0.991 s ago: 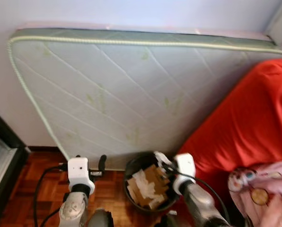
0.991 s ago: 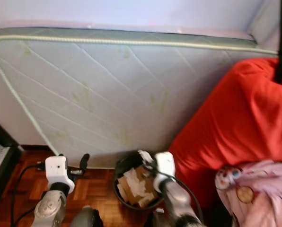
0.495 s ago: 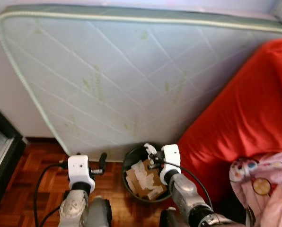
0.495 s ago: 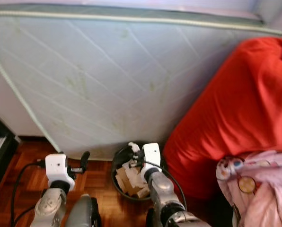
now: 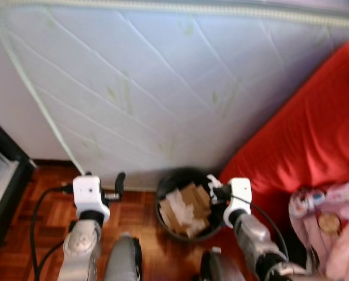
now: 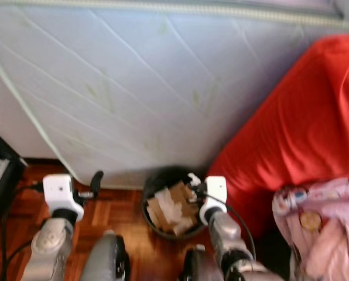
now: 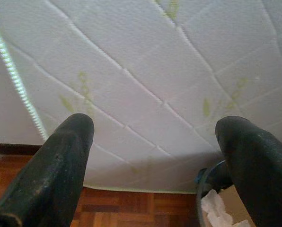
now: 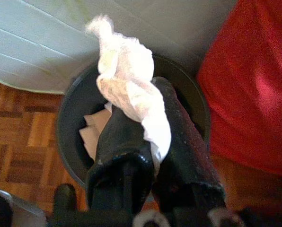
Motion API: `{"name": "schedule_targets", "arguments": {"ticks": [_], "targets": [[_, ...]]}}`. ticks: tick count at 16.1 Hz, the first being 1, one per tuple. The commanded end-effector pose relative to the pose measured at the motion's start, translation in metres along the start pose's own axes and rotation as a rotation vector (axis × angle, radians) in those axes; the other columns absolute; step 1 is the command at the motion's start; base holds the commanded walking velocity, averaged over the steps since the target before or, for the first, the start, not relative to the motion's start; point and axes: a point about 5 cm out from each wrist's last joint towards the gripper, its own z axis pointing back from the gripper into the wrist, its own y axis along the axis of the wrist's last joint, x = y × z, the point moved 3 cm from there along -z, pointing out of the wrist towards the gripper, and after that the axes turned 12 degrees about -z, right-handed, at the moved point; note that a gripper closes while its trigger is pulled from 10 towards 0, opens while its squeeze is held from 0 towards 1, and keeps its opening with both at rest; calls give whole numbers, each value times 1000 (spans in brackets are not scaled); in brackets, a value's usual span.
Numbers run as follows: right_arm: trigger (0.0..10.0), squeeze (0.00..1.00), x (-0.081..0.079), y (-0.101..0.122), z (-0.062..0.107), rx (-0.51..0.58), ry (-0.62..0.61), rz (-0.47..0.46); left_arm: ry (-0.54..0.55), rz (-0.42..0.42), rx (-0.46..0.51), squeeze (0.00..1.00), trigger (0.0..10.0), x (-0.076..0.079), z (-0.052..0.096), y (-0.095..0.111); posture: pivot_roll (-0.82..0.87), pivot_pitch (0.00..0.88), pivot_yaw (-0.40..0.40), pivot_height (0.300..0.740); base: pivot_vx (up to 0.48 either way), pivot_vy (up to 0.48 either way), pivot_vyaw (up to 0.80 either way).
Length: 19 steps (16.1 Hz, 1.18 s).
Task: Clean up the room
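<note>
A reddish-brown parquet floor [image 5: 51, 234] runs up to a pale wall, where a quilted white mattress [image 5: 145, 88] with faint green marks and a green piped edge stands leaning on its side. To the robot's right a bed draped in a red sheet [image 5: 303, 140] butts against the mattress, with a pink patterned cloth [image 5: 332, 228] bunched at its near corner, and a dark cabinet edge [image 5: 2, 175] shows at the far left. A round black wastebasket [image 5: 163, 196] stands on the floor at the foot of the mattress, just beside the red sheet, holding torn cardboard pieces [image 5: 189, 199] and scraps of white paper. The right gripper [image 8: 145, 127] is over the near rim of the wastebasket on the bed side, its fingers [image 8: 117, 137] pressed together on a crumpled white tissue [image 8: 124, 80], which sticks out past the fingertips above the basket's opening. The left gripper [image 7: 155, 156] is raised above the bare floor to the left of the wastebasket, pointing at the mattress, its fingers [image 7: 60, 165] spread wide with nothing between them.
</note>
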Motion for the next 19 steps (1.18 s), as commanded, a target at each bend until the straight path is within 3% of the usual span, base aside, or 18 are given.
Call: {"name": "schedule_targets", "arguments": {"ticks": [1,5,8,9,10,11,12,19], "targets": [[10000,0,-7,4,-5,-16,4,7,-16,5,-23,0,10000,4,6,-3,94,309,-103,633,0,0,0],[10000,0,-28,19,-14,-31,59,38,-26,5,-2,0,10000,9,19,13,119,393,-127,633,0,0,0],[10000,0,-35,21,-16,-34,87,47,-21,7,2,0,10000,9,24,17,134,412,-131,633,0,0,0],[10000,0,-55,24,-20,-33,126,73,-12,4,-4,0,10000,8,38,25,160,457,-135,633,0,0,0],[10000,0,-60,25,-21,-29,134,68,-9,1,-9,0,10000,7,42,25,162,464,-136,633,0,0,0],[10000,902,-64,27,-22,-23,141,63,-5,-2,-14,0,10000,6,44,25,163,470,-137,633,0,0,0],[10000,1000,-65,28,-22,-19,146,60,-1,-4,-18,0,10000,5,46,24,162,474,-139,633,0,0,0],[10000,1000,-60,26,-21,-29,148,71,-15,-7,-36,0,10000,10,48,26,153,472,-138,633,0,0,0]]}}
